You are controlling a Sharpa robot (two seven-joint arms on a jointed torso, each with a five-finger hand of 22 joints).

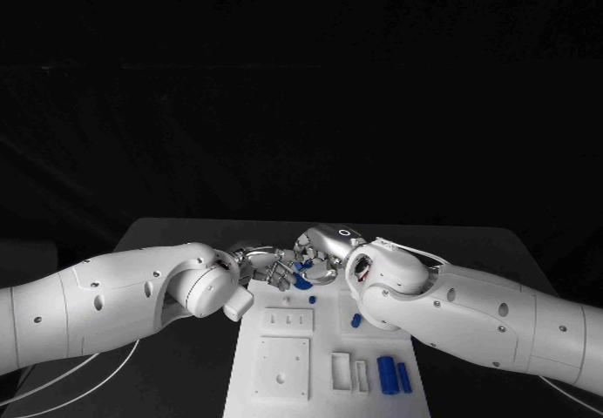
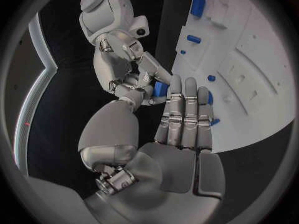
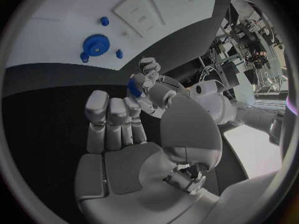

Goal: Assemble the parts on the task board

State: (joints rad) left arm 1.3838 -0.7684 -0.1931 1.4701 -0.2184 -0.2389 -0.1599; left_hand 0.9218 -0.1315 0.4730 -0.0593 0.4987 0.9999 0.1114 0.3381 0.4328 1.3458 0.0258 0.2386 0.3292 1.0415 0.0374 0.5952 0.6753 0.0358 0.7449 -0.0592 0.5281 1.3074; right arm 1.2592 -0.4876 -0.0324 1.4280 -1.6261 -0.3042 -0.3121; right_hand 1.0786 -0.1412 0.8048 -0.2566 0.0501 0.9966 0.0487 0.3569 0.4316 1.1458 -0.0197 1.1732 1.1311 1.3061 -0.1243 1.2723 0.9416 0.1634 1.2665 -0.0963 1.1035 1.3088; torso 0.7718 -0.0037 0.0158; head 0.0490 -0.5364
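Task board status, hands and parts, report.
Left hand and right hand meet over the task board's far end, a blue part between their fingers; holder unclear. Two blue cylinders lie on the board. Nothing obstructing.

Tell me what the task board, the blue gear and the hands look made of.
Task board: white, matte, probably plastic, with recessed pockets. Blue gear: evenly coloured, likely moulded or printed plastic. Left hand and right hand: silver-grey with a dull metallic sheen, metal or coated plastic.

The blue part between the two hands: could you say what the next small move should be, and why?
Probably the left hand should let go, leaving the blue part to one hand. The part sits among the fingertips of both hands at the far end of the task board; the right hand touches it too. Who holds it firmly I cannot tell.
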